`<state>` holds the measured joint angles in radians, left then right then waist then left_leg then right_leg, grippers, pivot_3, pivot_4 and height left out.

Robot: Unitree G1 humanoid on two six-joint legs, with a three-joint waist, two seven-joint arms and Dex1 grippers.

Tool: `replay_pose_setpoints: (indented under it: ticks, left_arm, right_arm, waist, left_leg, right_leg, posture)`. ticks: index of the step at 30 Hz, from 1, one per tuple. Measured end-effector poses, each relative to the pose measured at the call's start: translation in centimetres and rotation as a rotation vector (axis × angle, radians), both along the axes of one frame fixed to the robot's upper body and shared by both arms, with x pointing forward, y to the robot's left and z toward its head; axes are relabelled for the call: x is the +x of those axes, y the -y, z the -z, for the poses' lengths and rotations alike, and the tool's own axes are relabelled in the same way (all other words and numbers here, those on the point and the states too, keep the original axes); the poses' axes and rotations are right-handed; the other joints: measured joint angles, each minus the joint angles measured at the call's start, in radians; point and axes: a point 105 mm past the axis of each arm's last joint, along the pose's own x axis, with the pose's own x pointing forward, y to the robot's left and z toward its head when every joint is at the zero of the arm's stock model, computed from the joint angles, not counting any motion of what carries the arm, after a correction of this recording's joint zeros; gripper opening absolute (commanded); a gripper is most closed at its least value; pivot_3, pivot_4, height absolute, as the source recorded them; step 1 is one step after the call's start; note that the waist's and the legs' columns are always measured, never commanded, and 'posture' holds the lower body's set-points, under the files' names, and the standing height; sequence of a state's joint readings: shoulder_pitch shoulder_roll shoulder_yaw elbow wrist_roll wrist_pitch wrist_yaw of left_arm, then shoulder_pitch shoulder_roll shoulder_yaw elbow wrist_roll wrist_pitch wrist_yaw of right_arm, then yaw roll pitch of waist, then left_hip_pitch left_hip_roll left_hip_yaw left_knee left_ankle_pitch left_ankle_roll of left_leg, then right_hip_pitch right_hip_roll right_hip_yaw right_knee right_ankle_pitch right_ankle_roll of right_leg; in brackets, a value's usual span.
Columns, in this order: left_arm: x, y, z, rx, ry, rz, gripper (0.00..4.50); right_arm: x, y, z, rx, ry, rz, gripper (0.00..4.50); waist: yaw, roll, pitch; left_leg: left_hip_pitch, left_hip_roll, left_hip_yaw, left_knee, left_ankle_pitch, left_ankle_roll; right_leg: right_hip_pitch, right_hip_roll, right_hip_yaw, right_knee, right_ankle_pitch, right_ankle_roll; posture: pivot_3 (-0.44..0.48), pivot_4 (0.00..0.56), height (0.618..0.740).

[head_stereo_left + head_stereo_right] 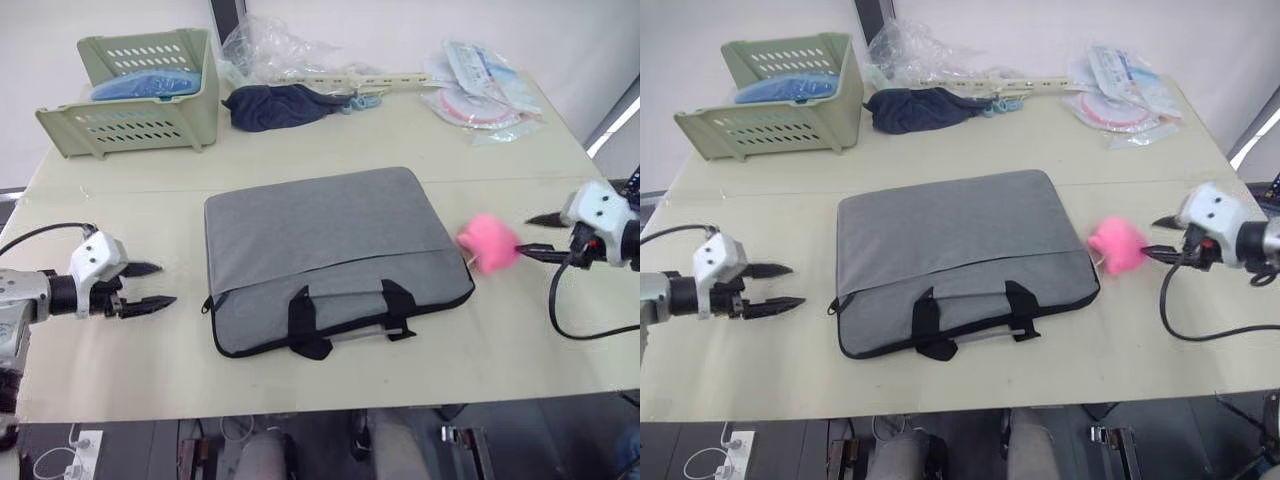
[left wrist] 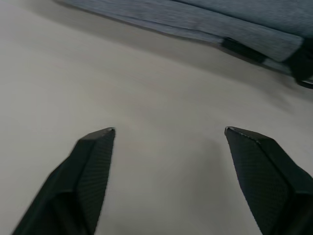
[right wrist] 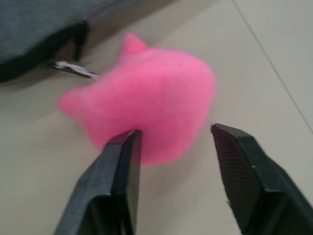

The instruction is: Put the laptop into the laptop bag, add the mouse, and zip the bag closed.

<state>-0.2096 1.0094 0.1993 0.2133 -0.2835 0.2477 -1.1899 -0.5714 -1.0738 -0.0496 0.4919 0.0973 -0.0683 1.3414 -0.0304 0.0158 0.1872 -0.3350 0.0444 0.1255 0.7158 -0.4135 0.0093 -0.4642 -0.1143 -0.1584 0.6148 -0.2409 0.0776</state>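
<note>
Here a pale cream table fills the room before white walls, the grey laptop bag lying flat at its middle with its handles toward the near edge. Along the far edge sit a green basket, a navy cloth and plastic packets. The left gripper spreads wide over bare table left of the bag, and the right gripper spreads wide against a pink soft blob at the bag's right edge.

The laptop bag is plain heathered grey with black edging, black strap handles and a black zipper. Beside it lies a bright pink fuzzy blob. The desk is pale cream. The basket is slotted sage green, holding something blue, perhaps cloth. A dark navy bundle lies near it.
</note>
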Motion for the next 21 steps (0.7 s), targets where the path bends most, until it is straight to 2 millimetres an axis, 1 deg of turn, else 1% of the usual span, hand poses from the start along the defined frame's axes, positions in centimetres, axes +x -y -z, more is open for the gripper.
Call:
replay_pose_setpoints:
  ticks: [1, 3, 4, 5, 8, 10, 14, 17, 19, 21]
  left_arm:
    - [-0.6, 0.5, 0.2, -0.017, -0.028, 0.0, 1.71]
    - [-1.3, 0.9, 0.4, -0.038, -0.055, -0.013, 0.98]
    - [-1.8, 1.2, 0.4, -0.05, -0.065, -0.02, 0.31]
    - [-2.2, 1.5, 0.4, -0.057, -0.075, -0.025, 0.05]
    - [-2.6, 1.7, 0.6, -0.062, -0.091, -0.036, 0.05]
    - [-2.8, 2.4, 0.6, -0.063, -0.089, -0.036, 0.05]
    - [-2.7, 3.5, 0.7, -0.053, -0.077, -0.037, 0.05]
    - [-2.6, 4.2, 1.4, -0.048, -0.086, -0.035, 0.05]
    - [-2.4, 4.9, 1.9, -0.047, -0.092, -0.026, 0.05]
    - [-2.2, 5.4, 1.9, -0.037, -0.079, -0.01, 0.05]
  right_arm:
    - [-0.7, -0.8, 0.5, -0.009, -0.033, -0.043, 0.66]
    - [-1.3, -1.7, 0.9, -0.006, -0.059, -0.075, 0.0]
    - [-1.5, -2.2, 0.9, 0.003, -0.068, -0.085, 0.0]
    - [-1.6, -2.4, 1.0, 0.014, -0.078, -0.083, 0.0]
    - [-1.9, -2.4, 1.5, 0.035, -0.107, -0.069, 0.0]
    - [-2.5, -2.0, 2.4, 0.029, -0.155, -0.044, 0.0]
    - [-2.1, -1.9, 2.7, -0.006, -0.134, 0.001, 0.0]
    - [-1.6, -2.6, 3.1, -0.03, -0.103, 0.004, 0.0]
    - [-1.2, -3.8, 3.8, -0.023, -0.1, -0.022, 0.0]
    - [-1.3, -4.9, 4.6, -0.019, -0.119, -0.052, 0.0]
  waist:
    - [0.002, 0.0, 0.0]
    - [0.004, 0.0, 0.0]
    - [0.006, 0.0, 0.0]
    - [0.008, 0.0, 0.0]
    - [0.012, 0.0, 0.0]
    - [0.019, 0.0, 0.0]
    - [0.022, 0.0, 0.0]
    - [0.024, 0.0, 0.0]
    - [0.025, 0.0, 0.0]
    - [0.026, 0.0, 0.0]
  left_leg:
    - [0.0, 0.0, 0.0, 0.001, 0.0, 0.0]
    - [0.0, 0.0, 0.0, 0.003, 0.0, 0.0]
    - [0.0, 0.0, 0.0, 0.004, 0.0, 0.0]
    - [0.0, 0.0, -0.001, 0.005, 0.0, 0.0]
    - [0.001, 0.001, -0.001, 0.006, 0.0, 0.0]
    - [0.0, 0.001, -0.001, 0.006, 0.0, 0.0]
    - [0.001, 0.0, 0.0, 0.005, 0.0, 0.0]
    - [0.001, 0.001, 0.0, 0.005, 0.0, 0.0]
    - [0.001, 0.0, 0.001, 0.005, 0.0, 0.0]
    - [0.001, 0.0, 0.001, 0.005, 0.0, 0.0]
  right_leg:
    - [0.0, 0.0, 0.0, 0.0, 0.0, 0.0]
    - [0.001, -0.001, 0.001, 0.0, 0.0, 0.0]
    - [0.002, -0.001, 0.001, 0.0, 0.0, 0.0]
    - [0.002, -0.001, 0.002, 0.001, 0.0, 0.0]
    - [0.003, -0.001, 0.002, 0.001, 0.001, -0.001]
    - [0.002, -0.001, 0.002, 0.001, 0.0, -0.001]
    - [0.002, -0.001, 0.002, 0.002, 0.0, -0.002]
    - [0.002, 0.0, 0.002, 0.002, 0.0, -0.002]
    - [0.002, 0.0, 0.003, 0.002, 0.0, -0.002]
    - [0.002, 0.0, 0.002, 0.002, 0.0, -0.002]
  posture:
    - [0.0, 0.15, 0.74]
    - [0.0, 0.15, 0.74]
    - [0.0, 0.15, 0.74]
    - [0.0, 0.15, 0.74]
    - [0.0, 0.15, 0.74]
    - [0.0, 0.15, 0.74]
    - [0.0, 0.15, 0.74]
    - [0.0, 0.15, 0.74]
    - [0.0, 0.15, 0.74]
    - [0.0, 0.15, 0.74]
